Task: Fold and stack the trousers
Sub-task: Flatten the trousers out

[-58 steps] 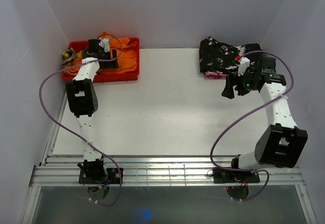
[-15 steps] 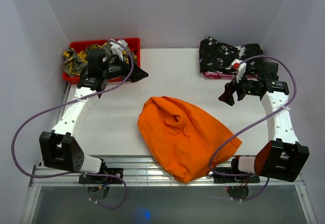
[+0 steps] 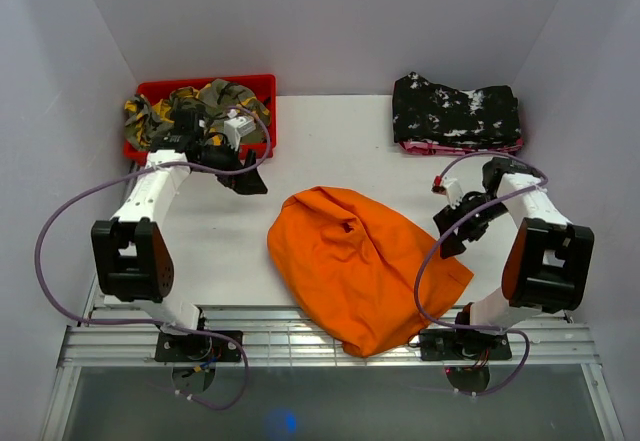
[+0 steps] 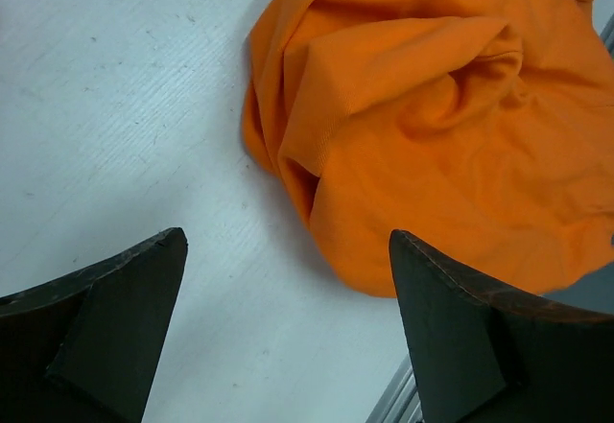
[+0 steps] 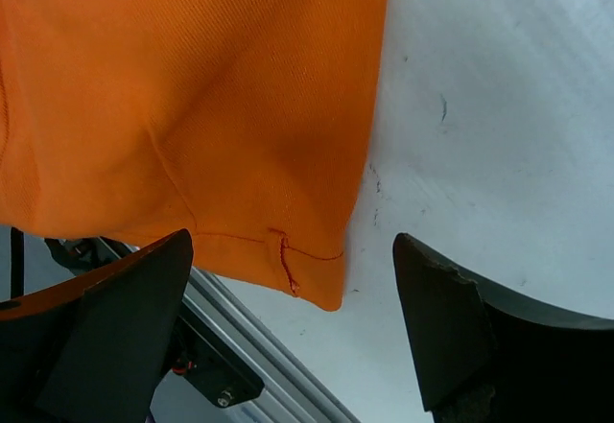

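The orange trousers (image 3: 360, 261) lie in a crumpled heap on the middle of the white table, their near end hanging over the front rails. My left gripper (image 3: 246, 179) is open and empty, just left of the heap's far end. In the left wrist view the trousers (image 4: 432, 106) lie ahead of the open gripper (image 4: 288, 239). My right gripper (image 3: 450, 239) is open and empty at the heap's right edge. In the right wrist view the gripper (image 5: 293, 241) hangs over a hemmed corner of the trousers (image 5: 192, 106), not touching it.
A red bin (image 3: 262, 85) at the back left holds a green-yellow camouflage garment (image 3: 205, 98). A black white-speckled garment (image 3: 455, 111) lies folded at the back right. Aluminium rails (image 3: 300, 333) run along the table's front edge.
The trousers went from the red bin to the table middle. Since half a second ago my left gripper rose, and my right gripper came down to the heap's right corner.
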Controlling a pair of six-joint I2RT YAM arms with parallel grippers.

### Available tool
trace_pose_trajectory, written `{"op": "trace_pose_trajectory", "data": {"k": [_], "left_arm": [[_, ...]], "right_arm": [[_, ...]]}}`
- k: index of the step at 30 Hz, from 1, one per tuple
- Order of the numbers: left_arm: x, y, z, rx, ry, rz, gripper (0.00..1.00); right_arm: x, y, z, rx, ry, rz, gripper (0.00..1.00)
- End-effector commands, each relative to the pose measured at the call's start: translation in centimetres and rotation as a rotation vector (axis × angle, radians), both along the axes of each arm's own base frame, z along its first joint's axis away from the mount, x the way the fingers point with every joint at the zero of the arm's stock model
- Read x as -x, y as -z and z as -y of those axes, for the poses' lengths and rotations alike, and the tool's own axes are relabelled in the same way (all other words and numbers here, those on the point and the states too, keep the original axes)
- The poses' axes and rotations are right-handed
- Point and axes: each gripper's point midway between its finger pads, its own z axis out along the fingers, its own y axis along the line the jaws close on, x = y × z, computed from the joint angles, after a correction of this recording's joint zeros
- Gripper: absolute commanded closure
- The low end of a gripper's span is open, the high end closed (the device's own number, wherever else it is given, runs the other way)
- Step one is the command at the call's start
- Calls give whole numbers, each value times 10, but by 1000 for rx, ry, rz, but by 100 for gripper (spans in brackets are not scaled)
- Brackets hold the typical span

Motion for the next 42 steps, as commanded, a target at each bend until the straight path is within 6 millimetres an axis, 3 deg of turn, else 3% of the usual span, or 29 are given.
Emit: {"op": "trace_pose_trajectory", "data": {"k": [1,4,6,9,10,11,12,14,15,17,22,24,25,26,28,29,30,31,33,34,35,37,38,41,42], "left_arm": [[-6,9,13,18,146,11,2],[-35,19,29,-10,161,49,2],[-43,27,48,-35,191,66,2],[-68,37,72,-56,186,97,2],[-77,34,79,-36,185,129,2],[-83,37,89,-17,184,112,2],[-87,38,96,-10,190,114,2],[-90,52,112,-17,222,99,2],[-92,53,118,-26,240,118,2],[-82,71,147,-32,316,110,2],[-57,98,164,-46,391,72,2],[-54,109,164,-84,389,60,8],[-50,114,163,-90,385,42,13],[-51,115,162,-96,375,39,30],[-63,112,149,-161,289,67,50],[-68,107,142,-174,252,82,71],[-73,99,134,-179,214,97,86],[-81,79,115,-175,130,125,98],[-89,49,94,-163,33,185,100],[-95,35,71,-171,-39,216,100],[-85,1,57,-159,-85,284,100],[-79,-37,32,-165,-156,388,100],[-60,-74,23,-161,-164,491,100],[-17,-118,20,-132,-116,607,100],[10,-137,17,-129,-83,662,100]], "right_arm": [[21,30,18,106,-4,-141,10],[27,48,22,130,-3,-186,7],[36,53,18,107,-23,-239,3],[45,56,14,87,-50,-269,17],[44,57,18,103,-68,-257,36],[47,59,20,113,-82,-254,47],[45,57,23,130,-89,-231,67],[35,55,33,176,-96,-173,87],[23,46,37,193,-93,-115,92],[-21,12,53,264,-81,72,92],[-61,-27,59,288,-64,212,92],[-73,-38,61,298,-61,257,92],[-84,-50,64,309,-55,301,92],[-89,-57,65,315,-53,328,92],[-102,-76,72,345,-53,409,92],[-107,-88,76,366,-50,458,92],[-114,-96,80,387,-51,502,92],[-117,-101,89,425,-56,529,92],[-122,-112,103,488,-44,607,92],[-123,-115,113,515,-38,631,92],[-124,-120,118,530,-29,654,92],[-123,-133,123,536,-19,709,92],[-122,-144,120,529,-16,745,92],[-115,-157,93,420,-69,816,92],[-110,-164,77,352,-103,852,92]]}}
